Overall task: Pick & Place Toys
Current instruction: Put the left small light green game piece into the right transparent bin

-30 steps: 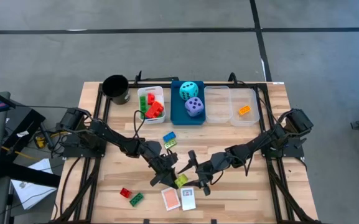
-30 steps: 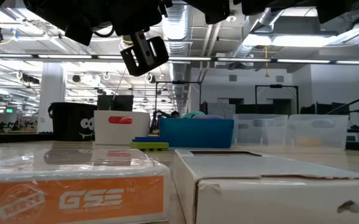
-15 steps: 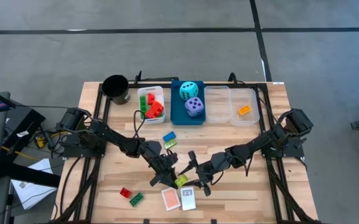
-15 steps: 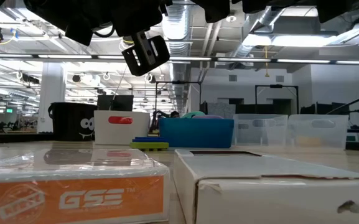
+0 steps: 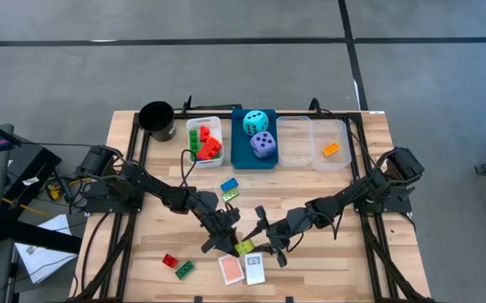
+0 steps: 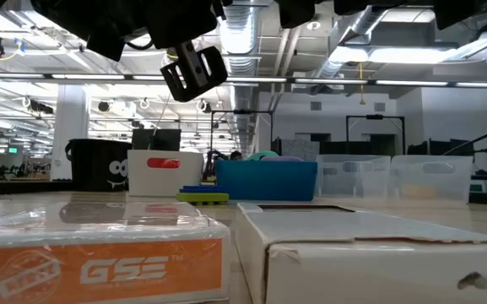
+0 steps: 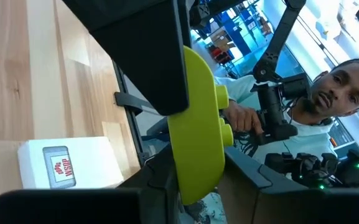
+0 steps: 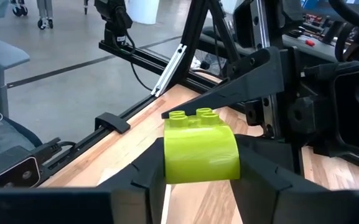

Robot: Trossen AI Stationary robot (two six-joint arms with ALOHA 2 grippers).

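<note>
- While both arms meet above the table's front middle, the left gripper [image 5: 231, 238] and right gripper [image 5: 257, 238] both clamp one lime brick [image 5: 244, 247], just behind the two cards [image 5: 243, 269].
- Farther back, dice [image 5: 258, 133] sit in the blue bin [image 5: 241, 157].

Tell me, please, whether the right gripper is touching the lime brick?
Touching: the right wrist view shows the right gripper with both fingers against the lime brick.
</note>
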